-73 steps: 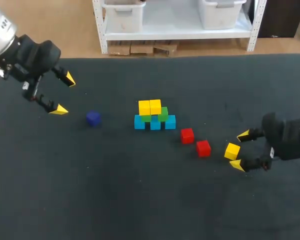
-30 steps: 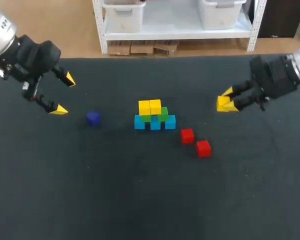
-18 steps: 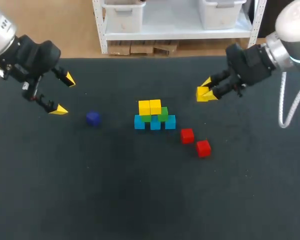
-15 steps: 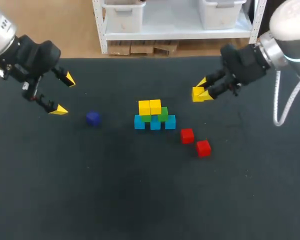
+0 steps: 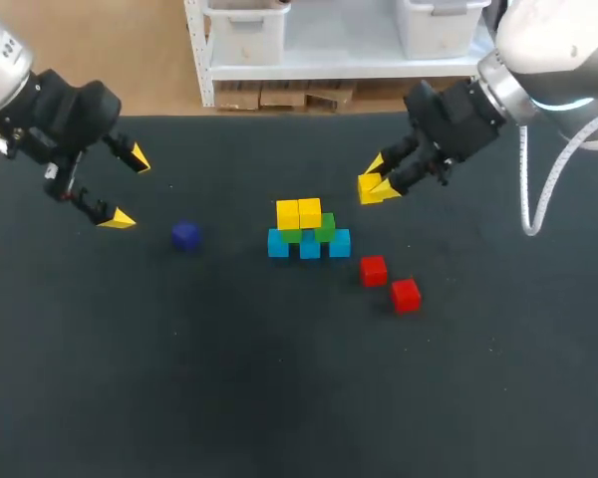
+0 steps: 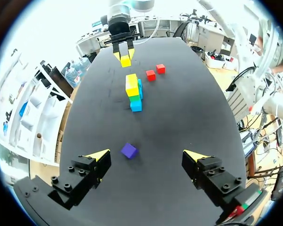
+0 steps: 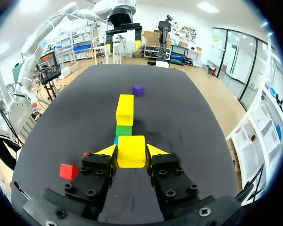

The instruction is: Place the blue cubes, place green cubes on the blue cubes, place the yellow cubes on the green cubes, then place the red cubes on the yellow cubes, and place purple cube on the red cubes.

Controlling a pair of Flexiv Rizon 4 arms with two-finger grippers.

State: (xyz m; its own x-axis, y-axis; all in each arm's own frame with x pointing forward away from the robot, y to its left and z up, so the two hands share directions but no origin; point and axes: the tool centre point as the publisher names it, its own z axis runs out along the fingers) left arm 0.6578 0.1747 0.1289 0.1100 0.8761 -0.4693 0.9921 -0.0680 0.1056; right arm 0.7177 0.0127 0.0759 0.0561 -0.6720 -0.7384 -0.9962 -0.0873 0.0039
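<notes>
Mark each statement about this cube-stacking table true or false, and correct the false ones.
1. The right gripper is shut on a yellow cube. True.
2. The purple cube sits on top of the stack. False: it lies on the table, apart from the stack.
3. Two red cubes lie on the table beside the stack. True.
4. The left gripper is shut on a cube. False: it is open and holds nothing.
</notes>
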